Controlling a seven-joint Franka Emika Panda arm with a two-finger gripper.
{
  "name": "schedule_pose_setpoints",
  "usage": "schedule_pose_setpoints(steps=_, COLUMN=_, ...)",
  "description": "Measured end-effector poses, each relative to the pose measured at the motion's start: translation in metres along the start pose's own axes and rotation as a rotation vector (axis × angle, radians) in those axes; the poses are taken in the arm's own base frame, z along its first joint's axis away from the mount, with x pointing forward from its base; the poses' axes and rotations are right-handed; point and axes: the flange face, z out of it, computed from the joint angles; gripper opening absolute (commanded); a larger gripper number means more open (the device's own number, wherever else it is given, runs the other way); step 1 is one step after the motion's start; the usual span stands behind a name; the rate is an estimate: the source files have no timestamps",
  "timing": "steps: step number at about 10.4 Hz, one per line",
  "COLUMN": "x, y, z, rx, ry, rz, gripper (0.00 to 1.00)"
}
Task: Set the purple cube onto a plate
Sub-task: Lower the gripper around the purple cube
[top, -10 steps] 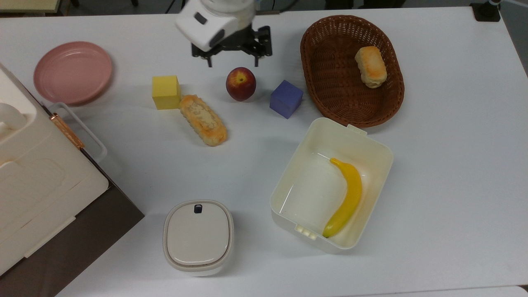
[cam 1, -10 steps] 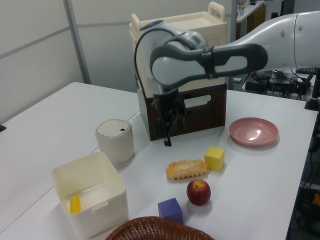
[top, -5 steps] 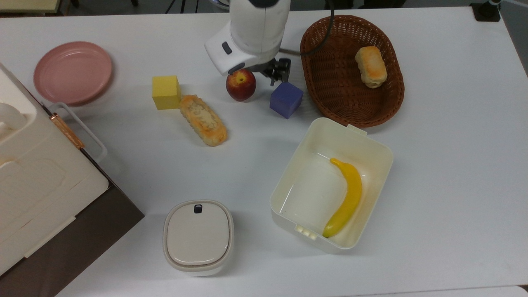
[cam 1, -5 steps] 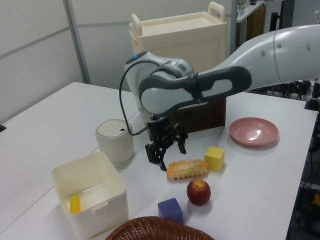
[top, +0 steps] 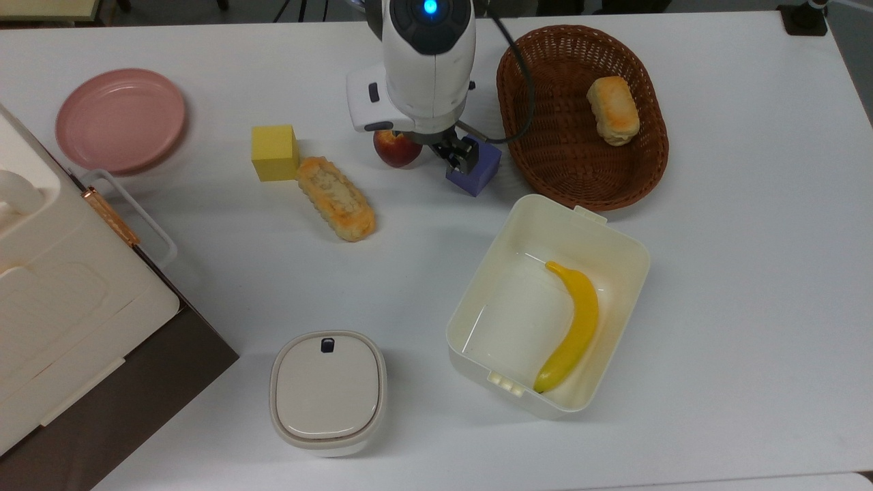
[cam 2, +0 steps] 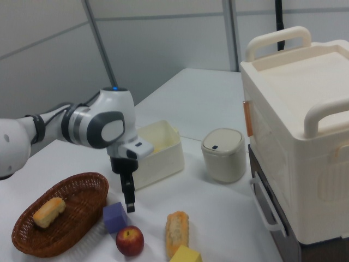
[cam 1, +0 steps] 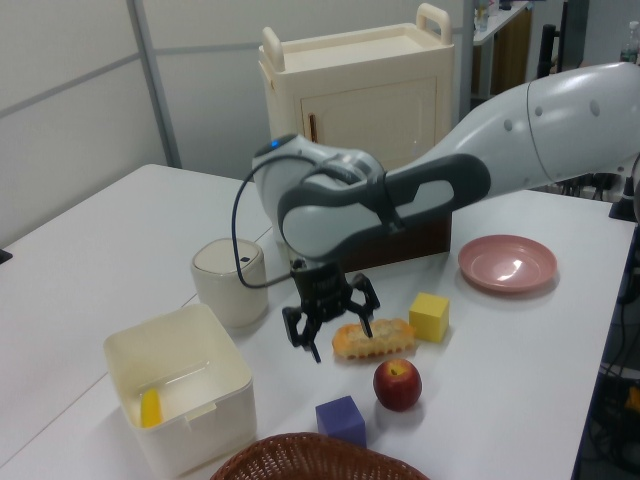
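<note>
Where the top view looks down, the arm's white head covers part of the apple (top: 395, 149) and the pincer (top: 462, 158) overlaps the purple cube (top: 477, 172), which rests on the worktop (top: 736, 273) between apple and wicker basket (top: 545, 129). The plate (top: 120, 119) lies well apart at the top view's left, past the yellow cube (top: 274, 152) and the bread (top: 335, 198).

From the left view, the pincer (cam 1: 328, 328) hangs with fingers spread, above the worktop and short of the purple cube (cam 1: 342, 419); bread (cam 1: 373, 337) and apple (cam 1: 397, 384) sit between it and the plate (cam 1: 507, 263).

Seen from the right view, the pincer (cam 2: 128, 197) hovers just above the purple cube (cam 2: 115, 218), apart from it.
</note>
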Motion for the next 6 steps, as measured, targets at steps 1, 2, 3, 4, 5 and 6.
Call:
schedule_pose_setpoints(steps=1, x=-0.004, y=-0.003, z=0.017, rx=-0.009, ry=-0.011, rz=0.005, gripper=1.00)
schedule_pose_setpoints(steps=2, x=-0.010, y=-0.009, z=0.034, rx=-0.013, ry=-0.012, rz=0.006, gripper=1.00)
schedule_pose_setpoints(steps=3, x=-0.016, y=-0.017, z=0.047, rx=-0.007, ry=-0.004, rz=0.008, gripper=1.00)
schedule_pose_setpoints(steps=4, x=-0.022, y=-0.025, z=0.055, rx=0.003, ry=0.006, rz=0.004, gripper=1.00)
schedule_pose_setpoints(steps=5, x=-0.025, y=-0.030, z=0.059, rx=0.010, ry=0.011, rz=-0.001, gripper=1.00)
schedule_pose_setpoints(steps=6, x=-0.028, y=-0.035, z=0.059, rx=0.023, ry=0.014, rz=-0.006, gripper=1.00)
